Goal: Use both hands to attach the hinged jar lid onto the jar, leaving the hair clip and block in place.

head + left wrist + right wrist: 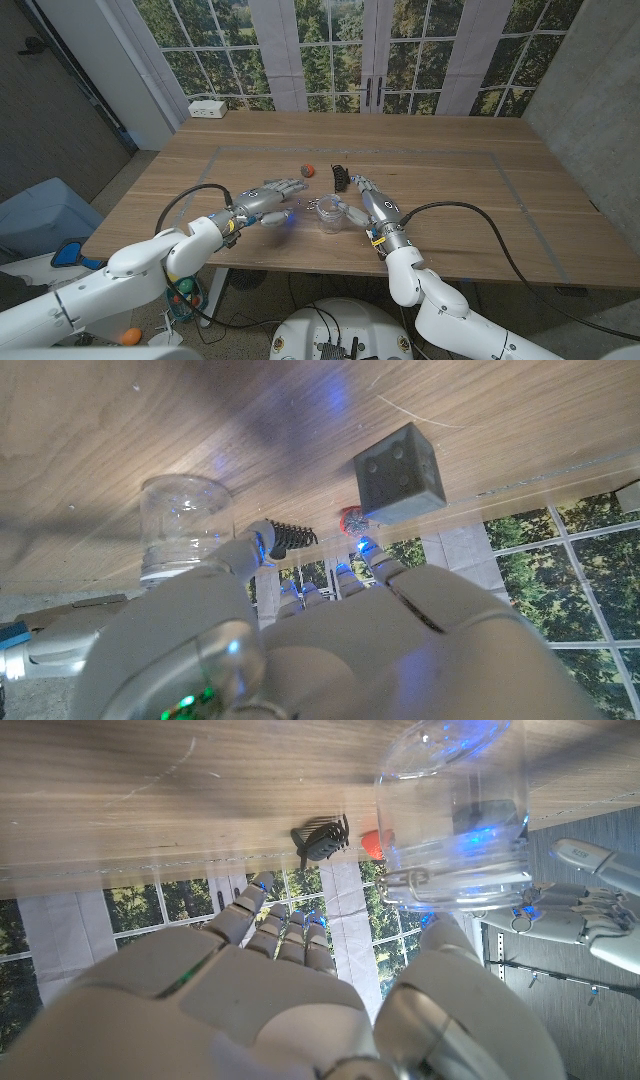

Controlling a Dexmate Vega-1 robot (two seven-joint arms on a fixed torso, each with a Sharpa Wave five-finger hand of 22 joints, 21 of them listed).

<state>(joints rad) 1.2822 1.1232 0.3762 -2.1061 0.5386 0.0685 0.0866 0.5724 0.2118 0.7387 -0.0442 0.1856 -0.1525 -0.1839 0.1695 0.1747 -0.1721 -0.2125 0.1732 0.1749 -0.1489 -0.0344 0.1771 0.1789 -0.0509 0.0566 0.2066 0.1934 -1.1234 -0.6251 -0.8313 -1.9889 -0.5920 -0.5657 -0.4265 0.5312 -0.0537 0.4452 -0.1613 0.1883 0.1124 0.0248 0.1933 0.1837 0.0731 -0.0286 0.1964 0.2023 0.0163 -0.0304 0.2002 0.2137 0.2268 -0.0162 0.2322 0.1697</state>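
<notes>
Clear glass jar (328,213) standing upright near the table's (480,210) middle, between the two hands. The right hand (357,196) reaches beside the jar, fingers extended, thumb close against the glass by the wire clasp (410,880); whether it grips cannot be told. The left hand (270,195) hovers open to the jar's left, touching nothing. The hair clip (340,177) and the small red object (308,170) lie farther off; the grey block (400,472) lies by the left hand. Steadying the jar with one hand while the other seats the lid should avoid sweeping these aside.
</notes>
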